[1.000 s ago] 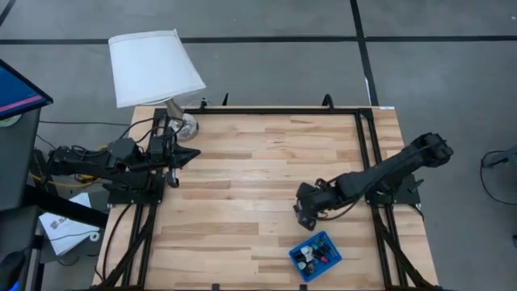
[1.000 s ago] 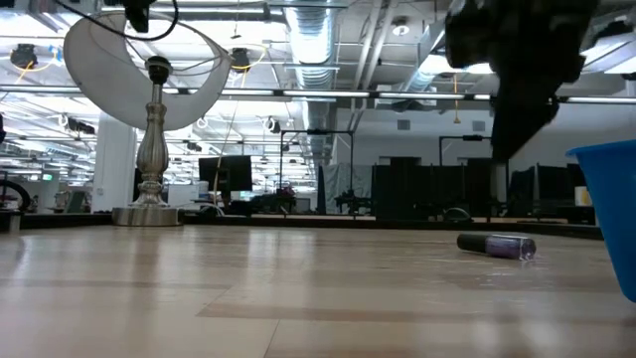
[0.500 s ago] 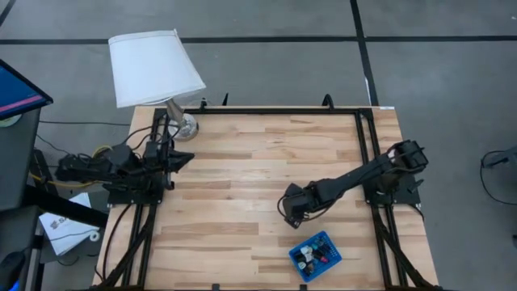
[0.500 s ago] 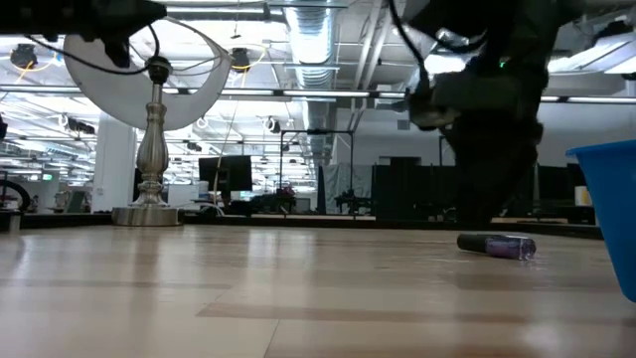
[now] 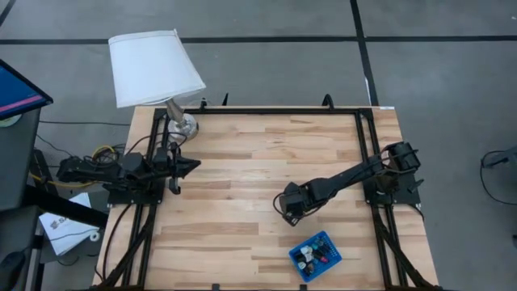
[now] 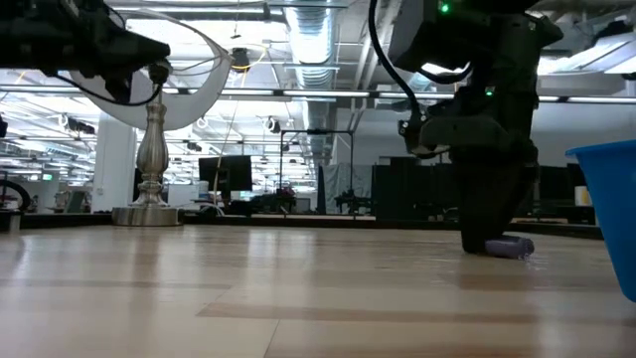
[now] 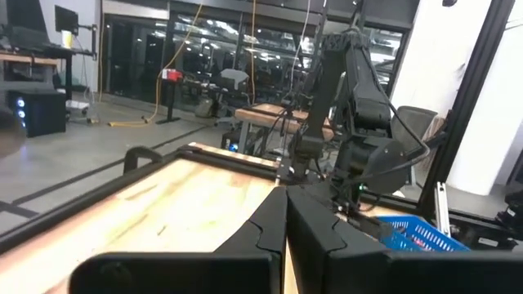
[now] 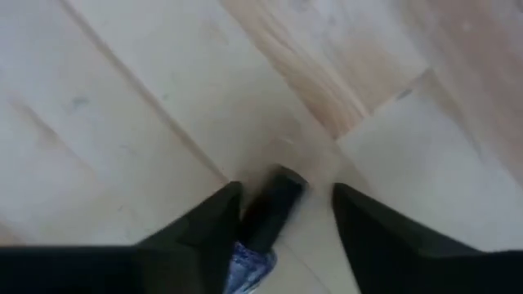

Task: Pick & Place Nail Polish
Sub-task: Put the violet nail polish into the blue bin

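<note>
A purple nail polish bottle (image 6: 514, 246) with a dark cap (image 8: 274, 204) lies on its side on the wooden table, right of the middle. My right gripper (image 8: 282, 216) points down over it, open, one finger on either side of the bottle; in the high view the gripper (image 5: 287, 212) hides it. More nail polish bottles lie in the small blue tray (image 5: 305, 242) near the front edge. My left gripper (image 7: 286, 214) is shut and level over the table's left edge (image 5: 192, 164), holding nothing. My right gripper comes at the bottle from above, with its fingers across the cap end (image 8: 278, 192). One finger (image 8: 214, 224) stands right against the cap, the other (image 8: 368, 229) stands apart from it. Whether the near finger touches the cap I cannot tell. The bottle lies flat on the table.
A lamp with a white shade (image 5: 153, 65) stands on its silver base (image 5: 182, 125) at the far left corner. The blue tray's wall (image 6: 608, 204) rises close to the right of the bottle. Bare wood stretches across the middle and left of the table.
My right gripper has come down and a little toward the table's left, from above the bottle until its fingers stand around it at the table top. My left arm has sunk lower at the left edge. The bottle lies where it lay.
</note>
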Robot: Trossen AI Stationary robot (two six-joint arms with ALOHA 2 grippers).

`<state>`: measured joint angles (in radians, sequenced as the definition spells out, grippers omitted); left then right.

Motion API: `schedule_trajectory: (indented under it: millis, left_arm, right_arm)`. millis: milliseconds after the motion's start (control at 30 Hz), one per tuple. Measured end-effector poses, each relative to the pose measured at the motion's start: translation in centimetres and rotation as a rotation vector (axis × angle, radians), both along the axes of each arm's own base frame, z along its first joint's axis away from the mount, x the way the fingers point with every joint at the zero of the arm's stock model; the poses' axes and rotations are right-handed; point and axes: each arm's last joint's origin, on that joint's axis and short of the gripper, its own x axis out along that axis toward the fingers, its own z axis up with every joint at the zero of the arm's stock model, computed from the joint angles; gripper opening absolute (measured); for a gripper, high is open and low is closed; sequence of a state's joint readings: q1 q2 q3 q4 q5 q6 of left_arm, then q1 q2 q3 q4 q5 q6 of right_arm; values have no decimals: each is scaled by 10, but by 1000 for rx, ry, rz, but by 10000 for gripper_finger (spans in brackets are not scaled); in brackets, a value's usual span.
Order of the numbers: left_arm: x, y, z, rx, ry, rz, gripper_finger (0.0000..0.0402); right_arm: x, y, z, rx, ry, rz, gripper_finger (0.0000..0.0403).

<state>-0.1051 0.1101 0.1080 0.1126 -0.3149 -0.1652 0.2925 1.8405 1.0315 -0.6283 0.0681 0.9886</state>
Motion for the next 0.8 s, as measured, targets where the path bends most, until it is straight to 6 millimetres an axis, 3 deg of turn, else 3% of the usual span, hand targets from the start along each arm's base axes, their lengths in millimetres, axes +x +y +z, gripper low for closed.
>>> schedule_trajectory:
  millis: [233,533,800]
  left_arm:
    - [2,0,-7,-6,14,-1,0]
    - [1,0,-8,-1,16,20,0]
    - [1,0,-8,1,17,21,0]
  right_arm:
    - [-1,-1,3,14,-3,-1,43]
    - [14,1,19,24,-26,47,38]
    - [18,12,73,-3,-171,107,38]
